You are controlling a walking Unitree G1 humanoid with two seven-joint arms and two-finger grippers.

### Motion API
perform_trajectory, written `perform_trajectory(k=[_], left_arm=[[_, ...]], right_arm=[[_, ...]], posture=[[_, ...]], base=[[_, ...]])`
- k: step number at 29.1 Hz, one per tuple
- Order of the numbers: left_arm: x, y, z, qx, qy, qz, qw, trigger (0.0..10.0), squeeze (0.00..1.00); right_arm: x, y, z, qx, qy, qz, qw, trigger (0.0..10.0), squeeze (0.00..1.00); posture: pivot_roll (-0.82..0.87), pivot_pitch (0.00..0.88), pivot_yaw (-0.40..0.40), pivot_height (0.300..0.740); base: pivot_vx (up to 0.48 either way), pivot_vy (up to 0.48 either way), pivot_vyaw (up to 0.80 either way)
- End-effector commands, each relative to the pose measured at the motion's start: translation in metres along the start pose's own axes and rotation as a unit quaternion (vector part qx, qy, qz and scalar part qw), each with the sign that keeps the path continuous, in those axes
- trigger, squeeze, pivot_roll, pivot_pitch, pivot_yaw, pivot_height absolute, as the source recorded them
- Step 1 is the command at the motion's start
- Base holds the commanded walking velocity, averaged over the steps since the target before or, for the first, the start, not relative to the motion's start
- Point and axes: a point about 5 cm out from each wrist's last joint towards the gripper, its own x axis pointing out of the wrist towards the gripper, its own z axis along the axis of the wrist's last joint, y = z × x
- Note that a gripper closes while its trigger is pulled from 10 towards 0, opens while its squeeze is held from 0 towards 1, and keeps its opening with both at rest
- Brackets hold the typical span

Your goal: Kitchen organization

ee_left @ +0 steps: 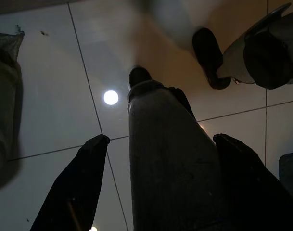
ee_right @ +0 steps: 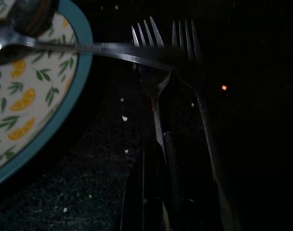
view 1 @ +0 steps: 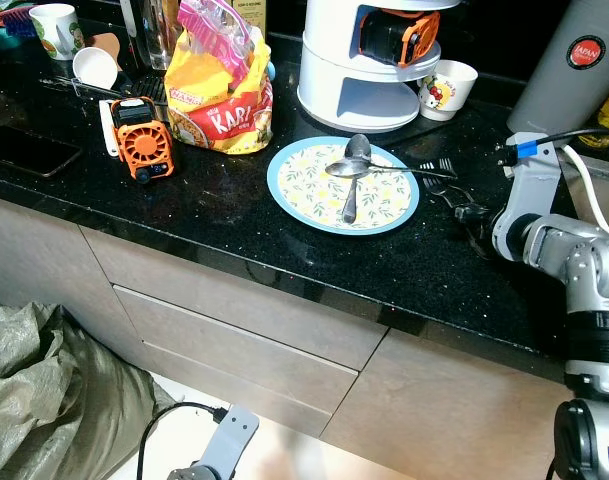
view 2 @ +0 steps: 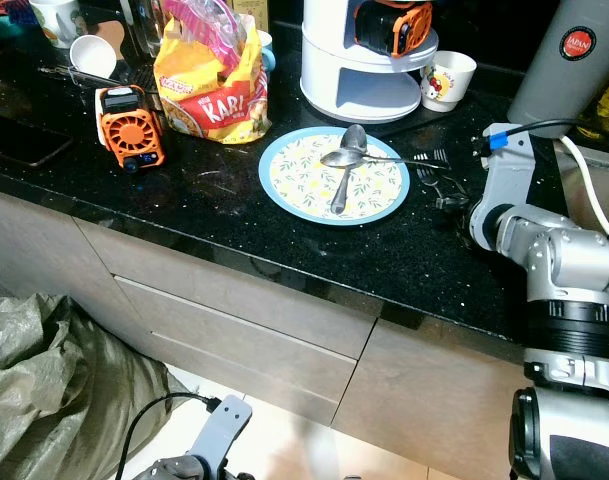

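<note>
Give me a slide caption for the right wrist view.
Right gripper closed on a fork beside the blue-rimmed plate.

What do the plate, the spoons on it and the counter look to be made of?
Plate: glossy, likely glazed ceramic or melamine, with a blue rim and printed lemon pattern. Spoons: polished metal, probably stainless steel, with bright mirror-like glints. Counter: polished black stone, likely granite, speckled and reflective.
</note>
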Motion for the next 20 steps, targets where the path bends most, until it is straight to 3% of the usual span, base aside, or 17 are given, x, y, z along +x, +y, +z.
perform_trajectory(k=[1, 12, 20], left_arm=[[0.000, -0.002, -0.014, 0.000, 0.027, -0.006, 1.000, 10.0, 0.00], [0.000, -0.001, -0.014, -0.001, 0.028, -0.005, 1.000, 10.0, 0.00], [0.000, -0.001, -0.014, 0.000, 0.027, -0.006, 1.000, 10.0, 0.00]], right_arm=[[-0.002, 0.001, 0.005, -0.004, -0.017, 0.000, 1.000, 0.0, 0.00], [-0.016, 0.005, 0.048, -0.043, -0.111, -0.058, 0.991, 0.0, 0.00], [-0.017, -0.002, 0.048, -0.112, -0.102, -0.112, 0.982, 0.0, 0.00]], posture=[[-0.01, 0.107, -0.052, 0.740], [-0.01, 0.110, -0.044, 0.740], [-0.01, 0.110, -0.043, 0.740]], base=[[0.000, 0.000, 0.00], [0.000, 0.000, 0.00], [0.000, 0.000, 0.00]])
